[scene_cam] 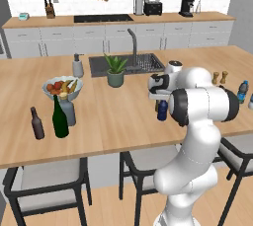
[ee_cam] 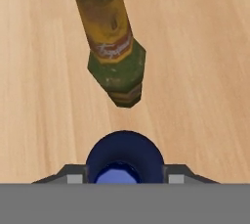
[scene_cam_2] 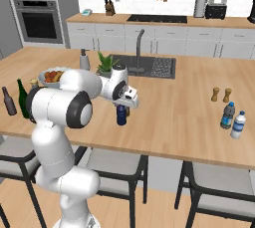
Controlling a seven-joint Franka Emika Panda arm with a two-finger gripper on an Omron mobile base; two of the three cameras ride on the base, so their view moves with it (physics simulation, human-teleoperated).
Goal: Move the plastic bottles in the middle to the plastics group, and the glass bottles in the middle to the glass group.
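In the middle of the long wooden table [scene_cam: 113,121], the claw [ee_cam: 124,179] is set down over the small navy-blue plastic bottle [scene_cam_2: 121,115], whose round dark top sits between the two finger tips in the hand view; the tips stand close on either side of it, yet whether they already press on the bottle I cannot tell. Just beyond it stands the slim amber-olive beer bottle [ee_cam: 111,37], upright and near the navy one without touching it. Toward the robot's left end of the table, the tall green wine bottle [scene_cam: 60,119] stands by the small dark brown bottle [scene_cam: 37,124] and the squat grey-blue flask [scene_cam: 68,109], in front of a fruit bowl [scene_cam: 62,88], so by the look of it the wine bottle's part of the sorting is already done. At the robot's right end, the grey water bottle with a light blue label and a bright blue cap [scene_cam_2: 227,115] and a pale bottle [scene_cam_2: 238,125] make up the plastics group, well apart from the claw. As I judge it, two moves remain: the navy bottle must travel right to the plastics, and the beer bottle must go left to the glass.
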